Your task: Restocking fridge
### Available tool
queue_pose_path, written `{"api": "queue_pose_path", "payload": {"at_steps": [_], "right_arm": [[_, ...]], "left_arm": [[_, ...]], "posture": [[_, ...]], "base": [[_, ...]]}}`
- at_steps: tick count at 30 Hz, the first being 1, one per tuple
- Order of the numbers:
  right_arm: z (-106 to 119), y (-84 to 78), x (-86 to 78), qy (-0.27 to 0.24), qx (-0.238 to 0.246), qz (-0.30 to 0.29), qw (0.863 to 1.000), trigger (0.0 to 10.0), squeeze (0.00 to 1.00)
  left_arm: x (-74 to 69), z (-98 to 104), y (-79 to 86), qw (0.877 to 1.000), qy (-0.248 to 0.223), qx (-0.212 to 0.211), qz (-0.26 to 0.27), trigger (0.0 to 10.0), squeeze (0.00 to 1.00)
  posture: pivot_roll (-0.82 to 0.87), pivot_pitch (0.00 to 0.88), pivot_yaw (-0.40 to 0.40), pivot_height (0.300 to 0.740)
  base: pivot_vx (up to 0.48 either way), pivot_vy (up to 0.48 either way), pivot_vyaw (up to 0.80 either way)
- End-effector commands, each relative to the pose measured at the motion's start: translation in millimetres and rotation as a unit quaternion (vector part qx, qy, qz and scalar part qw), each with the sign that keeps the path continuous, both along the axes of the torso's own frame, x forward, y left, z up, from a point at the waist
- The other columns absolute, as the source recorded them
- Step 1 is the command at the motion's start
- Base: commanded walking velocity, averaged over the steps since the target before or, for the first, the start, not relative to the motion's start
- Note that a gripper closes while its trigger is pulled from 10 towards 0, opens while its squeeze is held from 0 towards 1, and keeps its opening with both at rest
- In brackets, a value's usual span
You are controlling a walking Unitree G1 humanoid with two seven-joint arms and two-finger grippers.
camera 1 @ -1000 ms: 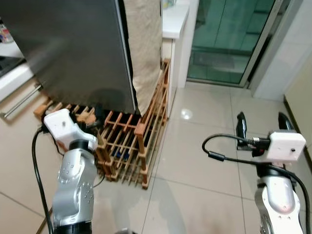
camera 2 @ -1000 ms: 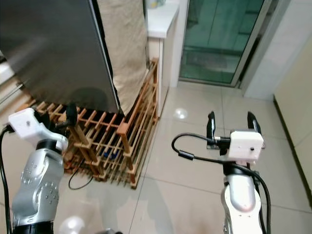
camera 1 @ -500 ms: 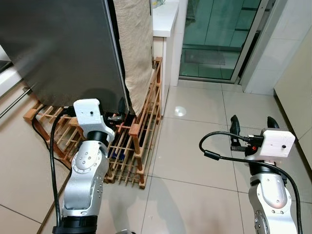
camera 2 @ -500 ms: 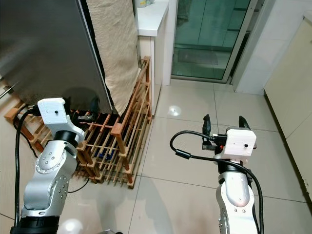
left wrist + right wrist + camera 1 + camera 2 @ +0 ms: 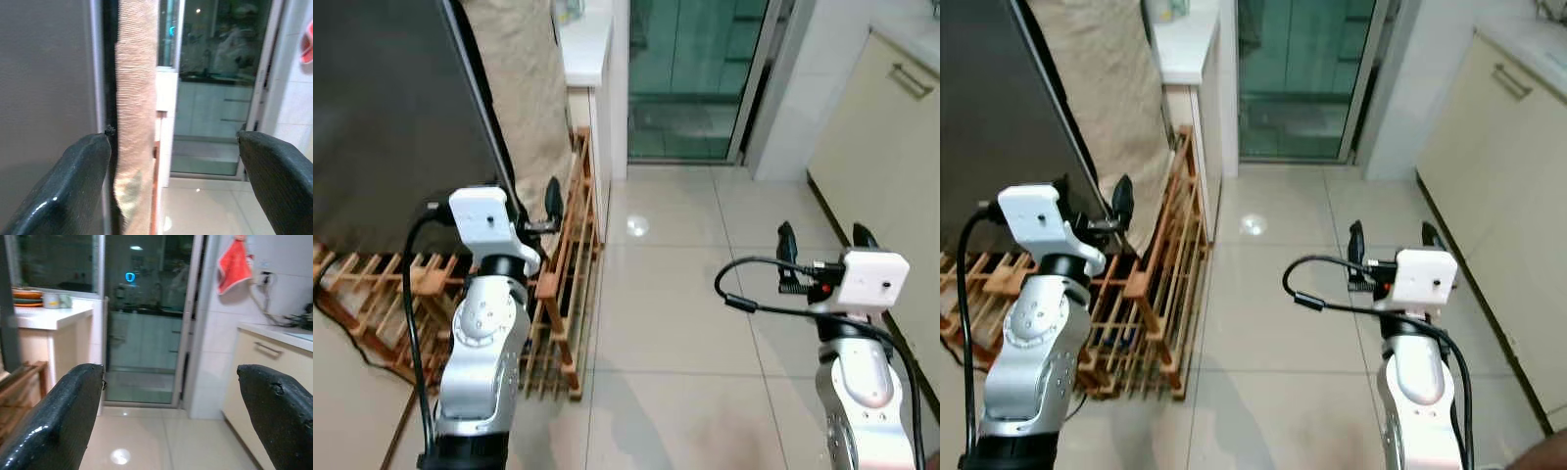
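- Kitchen floor [image 5: 675, 294]: pale glossy tiles with grey joints, a ceiling light mirrored in one tile near the doorway.
- Fridge [image 5: 382, 108]: tall dark grey body with a matt metallic face and a thin bright strip down its front edge; it stands at the left side of the floor, door shut as far as can be seen. A beige ribbed cloth [image 5: 524, 88] hangs down its side.
- Wooden rack [image 5: 563, 284]: slatted brown frame at floor level, wrapped round the foot of the fridge and reaching out along its side.
- Black cable [image 5: 352, 328]: lies on the floor by the rack's left end.
- White counter [image 5: 582, 44]: just behind the fridge, something small on top, too blurred to name.
- Glass sliding door [image 5: 690, 73]: greenish panes in a pale frame, at the far edge of the floor.
- Cream cabinet [image 5: 881, 157]: along the right edge of the floor, with a bar handle.
- Red cloth [image 5: 234, 265]: hangs on the white tiled wall beside the glass door.
- Left gripper [image 5: 530, 213]: raised just beside the fridge's front corner, above the rack; fingers spread apart, nothing between them.
- Right gripper [image 5: 820, 251]: held over bare floor, well apart from the fridge; fingers spread wide, nothing held.
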State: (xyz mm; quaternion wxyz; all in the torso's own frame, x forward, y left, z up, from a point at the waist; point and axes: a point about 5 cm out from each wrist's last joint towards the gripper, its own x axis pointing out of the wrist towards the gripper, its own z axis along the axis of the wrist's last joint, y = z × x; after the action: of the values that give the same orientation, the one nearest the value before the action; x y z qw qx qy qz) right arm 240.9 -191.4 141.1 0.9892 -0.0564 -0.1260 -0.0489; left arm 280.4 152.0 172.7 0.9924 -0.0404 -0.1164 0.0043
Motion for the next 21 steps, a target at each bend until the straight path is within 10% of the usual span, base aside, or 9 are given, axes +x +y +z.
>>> {"api": "queue_pose_path", "payload": {"at_steps": [1, 9, 21], "right_arm": [[5.3, 5.5, 3.8, -0.011, -0.003, 0.014, 1.000, 10.0, 0.00], [5.0, 7.7, 6.5, -0.010, -0.004, 0.022, 1.000, 10.0, 0.00], [4.0, 9.2, 7.7, -0.007, -0.005, 0.031, 0.999, 10.0, 0.00]], "left_arm": [[2.2, 1.9, 4.3, 1.000, -0.004, -0.002, 0.013, 10.0, 0.00], [3.7, 4.4, 7.8, 1.000, -0.010, -0.002, 0.029, 10.0, 0.00], [11.6, 11.3, 9.5, 0.999, -0.012, -0.008, 0.044, 10.0, 0.00]], "posture": [[-0.10, 0.000, 0.049, 0.740], [-0.10, 0.000, 0.046, 0.740], [-0.10, 0.000, 0.045, 0.740]], "base": [[0.465, 0.000, 0.00], [0.463, 0.000, 0.00], [0.000, 0.000, 0.00]]}}
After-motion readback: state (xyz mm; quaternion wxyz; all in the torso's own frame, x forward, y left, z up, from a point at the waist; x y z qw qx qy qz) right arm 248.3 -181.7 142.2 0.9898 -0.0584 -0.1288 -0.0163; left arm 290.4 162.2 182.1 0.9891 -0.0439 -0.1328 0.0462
